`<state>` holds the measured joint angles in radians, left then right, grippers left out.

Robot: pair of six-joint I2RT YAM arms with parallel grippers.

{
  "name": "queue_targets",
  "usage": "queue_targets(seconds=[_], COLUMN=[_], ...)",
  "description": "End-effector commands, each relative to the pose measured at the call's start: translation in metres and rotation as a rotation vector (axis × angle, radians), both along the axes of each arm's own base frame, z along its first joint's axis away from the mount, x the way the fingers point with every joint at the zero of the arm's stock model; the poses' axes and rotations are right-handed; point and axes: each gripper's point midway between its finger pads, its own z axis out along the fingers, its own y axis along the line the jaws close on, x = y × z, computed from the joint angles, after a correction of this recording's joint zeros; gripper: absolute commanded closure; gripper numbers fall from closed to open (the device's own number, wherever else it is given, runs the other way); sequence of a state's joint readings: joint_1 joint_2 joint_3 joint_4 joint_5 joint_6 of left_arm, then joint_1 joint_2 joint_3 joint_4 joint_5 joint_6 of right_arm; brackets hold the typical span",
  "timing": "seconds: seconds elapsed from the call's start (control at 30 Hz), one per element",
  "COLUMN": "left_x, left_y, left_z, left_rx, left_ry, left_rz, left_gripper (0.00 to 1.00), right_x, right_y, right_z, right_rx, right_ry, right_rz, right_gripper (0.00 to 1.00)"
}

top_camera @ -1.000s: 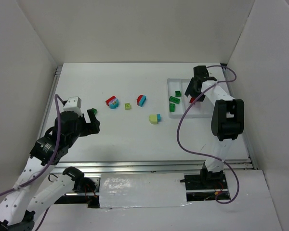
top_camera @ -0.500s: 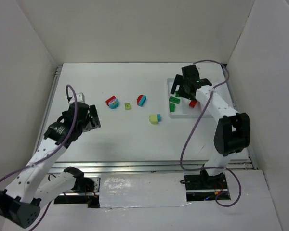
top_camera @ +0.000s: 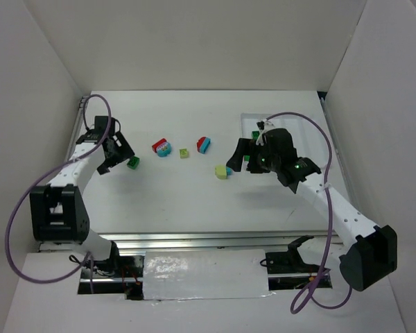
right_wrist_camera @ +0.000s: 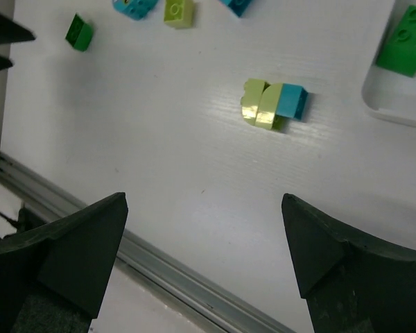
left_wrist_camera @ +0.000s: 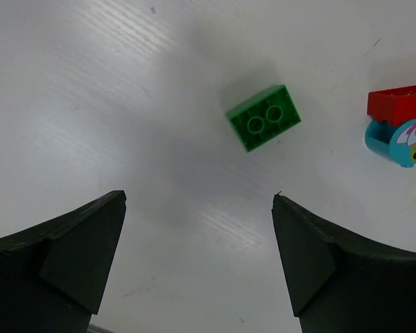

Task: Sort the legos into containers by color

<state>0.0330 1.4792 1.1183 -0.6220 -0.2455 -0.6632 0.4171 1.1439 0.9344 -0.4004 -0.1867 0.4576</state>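
Right wrist view is showing the white tray (right_wrist_camera: 383, 107), upper right, holding a dark green brick (right_wrist_camera: 404, 50). The right gripper (right_wrist_camera: 204, 201) is hovering spread above the yellow-green and teal pair (right_wrist_camera: 272, 104). The left gripper (left_wrist_camera: 199, 200) is hovering spread just below a lone green brick (left_wrist_camera: 263, 118).

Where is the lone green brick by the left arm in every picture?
Top external: green brick, far left, mid-height.
Left wrist: upper middle.
Right wrist: top-left corner.
Shared landmark: the red-and-teal pair just right of it; the right wrist shows only its teal.
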Motion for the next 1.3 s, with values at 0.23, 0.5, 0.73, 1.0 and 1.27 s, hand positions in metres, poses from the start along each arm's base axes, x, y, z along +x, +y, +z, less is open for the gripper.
queue_targets(seconds=[0.23, 0.5, 0.73, 1.0, 1.27], left_x=[0.061, 0.074, 0.078, 0.078, 0.087], left_y=[-0.021, -0.034, -0.031, -0.04, -0.039], left_z=[-0.036, -0.058, -0.071, -0.08, -0.082], left_rx=[-0.049, 0.03, 0.066, 0.063, 0.081], left_ry=[-0.012, 0.031, 0.053, 0.064, 0.07], left_rz=[-0.096, -0.175, -0.205, -0.241, -0.258], left_gripper=[0.01, 0.02, 0.1, 0.19, 0.19], right_x=[-0.025, -0.031, -0.035, -0.033, -0.036], right_y=[0.025, 0.026, 0.026, 0.025, 0.025], right_z=[0.016, 0.012, 0.009, 0.0, -0.005], right_rx=[0.117, 0.117, 0.122, 0.109, 0.103], right_ry=[-0.061, -0.056, -0.044, -0.025, -0.007], right_rz=[0.195, 0.227, 0.232, 0.221, 0.229], right_gripper=[0.0, 0.0, 0.0, 0.0, 0.01])
